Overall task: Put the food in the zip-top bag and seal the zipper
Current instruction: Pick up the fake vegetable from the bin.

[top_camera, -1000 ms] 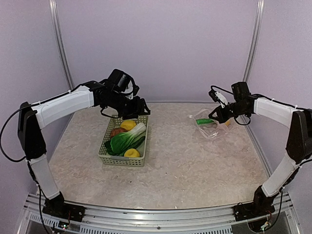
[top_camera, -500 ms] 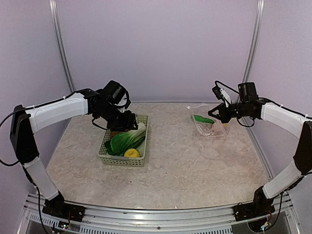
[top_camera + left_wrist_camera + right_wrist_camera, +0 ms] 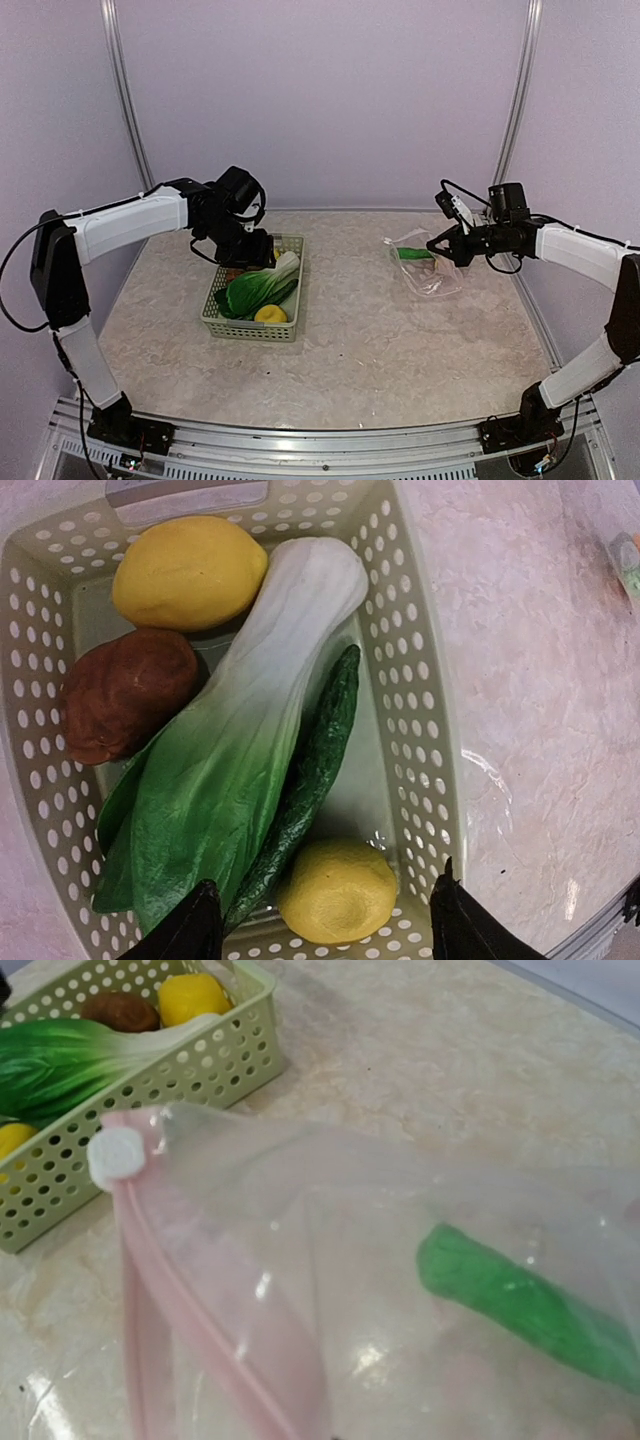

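The food lies in a pale green basket [image 3: 215, 318]: two yellow lemons [image 3: 337, 890] [image 3: 190, 572], a brown piece [image 3: 125, 692], a white and green leafy piece [image 3: 230, 770] and a dark green cucumber [image 3: 315, 770]. My left gripper [image 3: 252, 255] [image 3: 325, 920] is open and empty above the basket, its jaws high over the far half. My right gripper [image 3: 440, 247] holds the clear zip-top bag [image 3: 432, 275] [image 3: 300, 1220] by its upper edge. A green piece [image 3: 530, 1305] lies inside. The pale pink zipper [image 3: 190, 1330] ends at a white slider [image 3: 117, 1155]. The right fingers are hidden.
The basket [image 3: 200, 1060] stands left of centre on the marbled table [image 3: 380, 350]. Lilac walls close the back and both sides. A metal rail [image 3: 320, 440] runs along the near edge between the arm bases.
My left gripper has come down and settled over the basket's far half. My right gripper lifted the bag, then brought it slightly down and left, the bag swinging with it.
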You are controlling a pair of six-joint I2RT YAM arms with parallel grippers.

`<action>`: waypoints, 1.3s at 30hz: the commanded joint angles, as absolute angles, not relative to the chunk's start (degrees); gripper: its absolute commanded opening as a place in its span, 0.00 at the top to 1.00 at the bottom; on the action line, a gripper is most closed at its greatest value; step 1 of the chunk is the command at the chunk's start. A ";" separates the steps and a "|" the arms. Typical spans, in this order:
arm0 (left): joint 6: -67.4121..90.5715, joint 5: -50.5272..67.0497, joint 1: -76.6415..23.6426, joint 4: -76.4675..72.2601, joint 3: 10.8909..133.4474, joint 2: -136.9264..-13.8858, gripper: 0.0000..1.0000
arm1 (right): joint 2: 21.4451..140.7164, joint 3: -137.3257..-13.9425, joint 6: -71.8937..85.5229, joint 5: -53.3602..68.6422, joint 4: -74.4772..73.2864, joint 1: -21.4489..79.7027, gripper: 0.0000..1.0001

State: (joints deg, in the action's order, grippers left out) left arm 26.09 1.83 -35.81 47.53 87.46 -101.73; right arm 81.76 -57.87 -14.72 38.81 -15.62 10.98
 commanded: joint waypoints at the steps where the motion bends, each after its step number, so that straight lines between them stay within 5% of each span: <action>1: 21.63 0.47 -31.70 51.54 88.66 -105.48 0.36 | 82.85 -57.39 -16.21 39.82 -15.11 11.60 1.00; 23: 19.69 2.07 -29.81 52.33 85.25 -115.24 0.34 | 83.14 -57.38 -17.48 40.73 -16.17 11.60 1.00; 35: 18.56 -5.01 -34.45 51.78 85.59 -108.22 0.81 | 83.45 -57.96 -17.10 39.75 -16.24 11.53 1.00; 39: 18.19 -8.01 -35.80 54.00 87.17 -105.06 0.89 | 82.50 -58.54 -17.14 37.00 -16.33 11.57 1.00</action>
State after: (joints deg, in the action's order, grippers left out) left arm 19.18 -3.86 -34.63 50.72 85.19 -109.08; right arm 83.31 -57.67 -16.93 39.51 -15.64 10.98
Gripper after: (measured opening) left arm 0.136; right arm 0.003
